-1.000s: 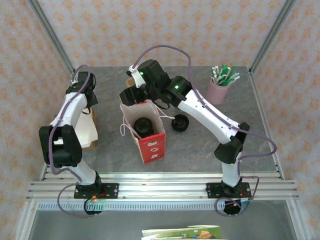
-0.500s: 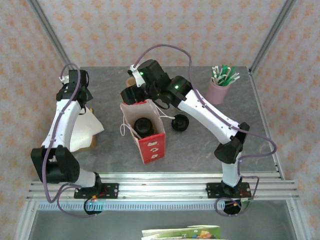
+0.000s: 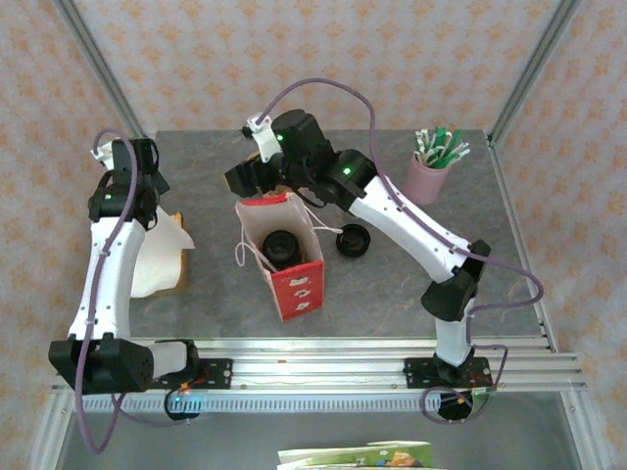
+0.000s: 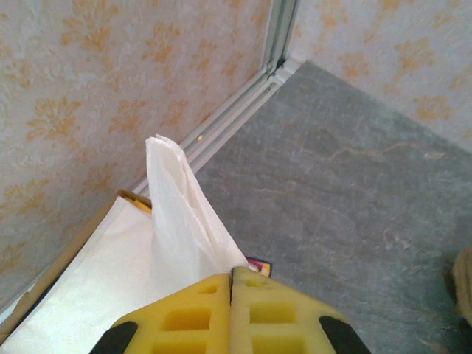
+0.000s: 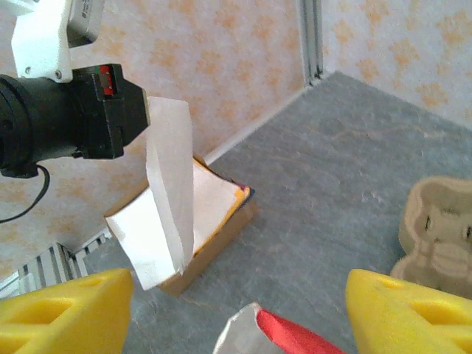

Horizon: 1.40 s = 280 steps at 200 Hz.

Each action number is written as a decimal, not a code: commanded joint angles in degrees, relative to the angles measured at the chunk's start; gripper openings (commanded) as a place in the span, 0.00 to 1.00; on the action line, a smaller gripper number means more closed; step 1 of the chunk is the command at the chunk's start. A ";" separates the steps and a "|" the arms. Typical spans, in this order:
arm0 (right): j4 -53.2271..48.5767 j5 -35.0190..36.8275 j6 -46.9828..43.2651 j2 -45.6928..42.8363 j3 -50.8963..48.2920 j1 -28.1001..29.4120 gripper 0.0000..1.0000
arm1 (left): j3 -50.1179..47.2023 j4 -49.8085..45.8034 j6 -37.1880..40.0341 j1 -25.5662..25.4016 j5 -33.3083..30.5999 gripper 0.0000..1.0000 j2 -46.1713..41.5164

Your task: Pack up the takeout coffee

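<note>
At the left of the worktop (image 3: 392, 284), a white napkin (image 4: 177, 214) is being pinched between the fully closed jaws of the left gripper (image 4: 231, 284). It is being held up above its cardboard box (image 5: 221, 243), probably so it can be added to the order. At the centre, the takeout coffee (image 3: 281, 245) is being kept upright inside the open red bag (image 3: 294, 289). Just behind the bag's rim, the right gripper (image 5: 240, 313) is being held with jaws wide and empty, likely to take the napkin from the left gripper.

takeout coffee (image 3: 280, 246) inside bag (image 3: 297, 286) at centre, loose lid (image 3: 353, 240) just right, straw holder (image 3: 428, 178) back right, napkin box (image 5: 217, 243) left
</note>
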 commanded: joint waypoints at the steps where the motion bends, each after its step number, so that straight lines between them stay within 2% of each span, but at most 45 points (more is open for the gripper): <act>1: 4.88 -3.15 -2.87 -0.30 2.44 0.37 0.76 | 2.73 -2.35 -0.53 -0.10 0.06 0.00 -1.59; 51: 8.49 -6.85 -7.55 1.16 1.38 1.53 0.75 | 4.11 -2.87 0.08 -0.10 -0.29 0.00 -2.71; 105: 13.12 -9.96 -10.85 7.07 2.37 3.36 0.75 | 1.05 -1.73 -0.31 -0.02 -0.30 0.00 -5.33; 133: 13.90 -8.56 -15.80 9.73 2.35 5.37 0.76 | 0.95 -1.74 -0.73 -0.02 0.12 0.00 -6.17; 156: 12.91 -6.04 -20.23 11.41 3.31 7.21 0.78 | 4.26 -2.53 -1.14 -0.02 0.59 0.00 -5.86; 246: 14.71 -5.33 -20.78 5.82 2.68 8.62 0.82 | 19.94 -7.55 -4.26 -0.48 5.39 0.00 -2.45; 280: 21.21 -4.01 -19.40 3.28 -1.15 9.51 0.86 | 24.74 -9.10 -6.11 -1.63 6.80 0.00 -1.13</act>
